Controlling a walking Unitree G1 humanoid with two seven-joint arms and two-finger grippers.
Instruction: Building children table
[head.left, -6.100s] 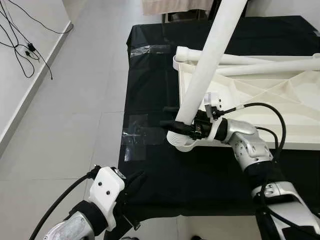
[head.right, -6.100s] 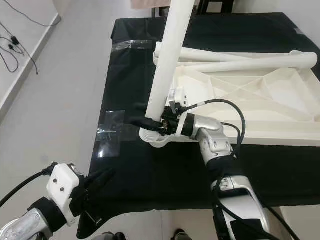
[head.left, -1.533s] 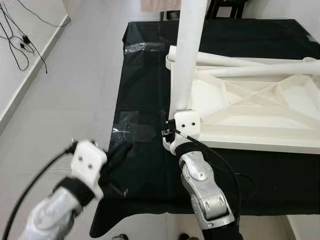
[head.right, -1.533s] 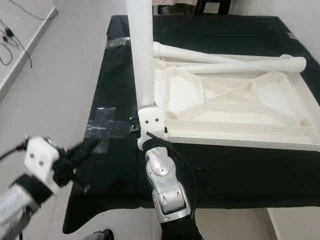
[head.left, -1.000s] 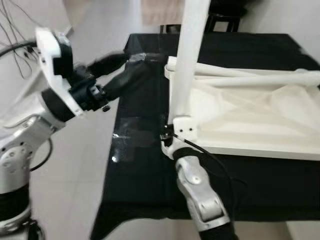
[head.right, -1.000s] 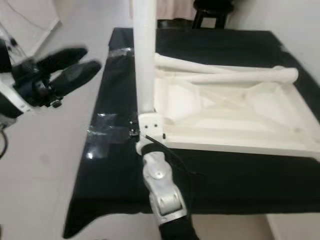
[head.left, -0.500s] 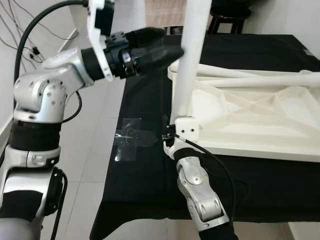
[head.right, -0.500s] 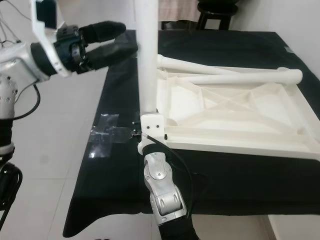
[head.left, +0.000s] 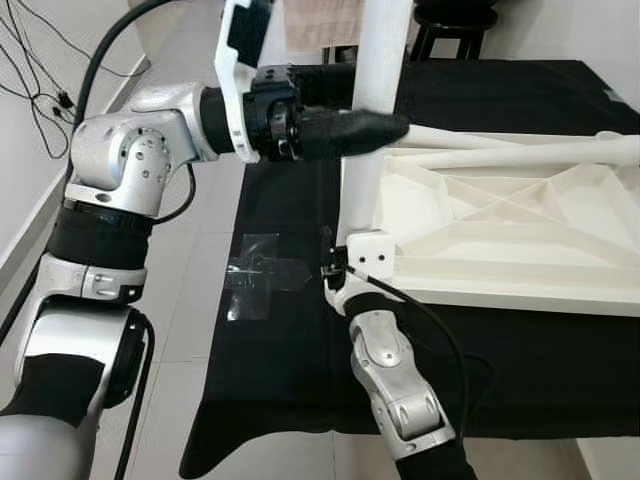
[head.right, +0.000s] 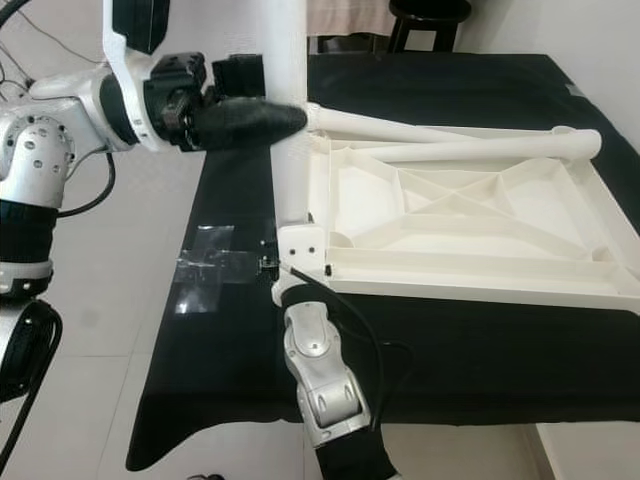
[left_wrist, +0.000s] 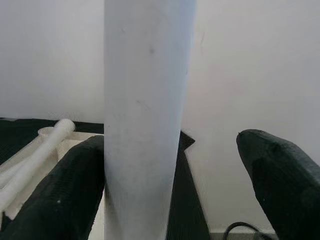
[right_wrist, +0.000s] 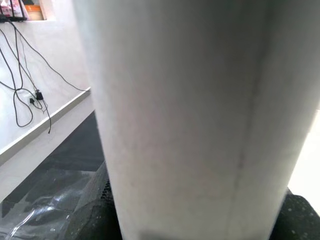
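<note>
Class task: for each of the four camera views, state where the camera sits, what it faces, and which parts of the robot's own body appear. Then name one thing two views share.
Left eye view: on the head, looking down at the upturned white plastic tabletop on the black cloth; both silver arms show.
Right eye view: beside it, same scene; the left gripper is at the upright white plastic table leg.
Left wrist view: along its black fingers, open around the leg.
Right wrist view: right against the leg's base.
Shared: all four see that leg.
</note>
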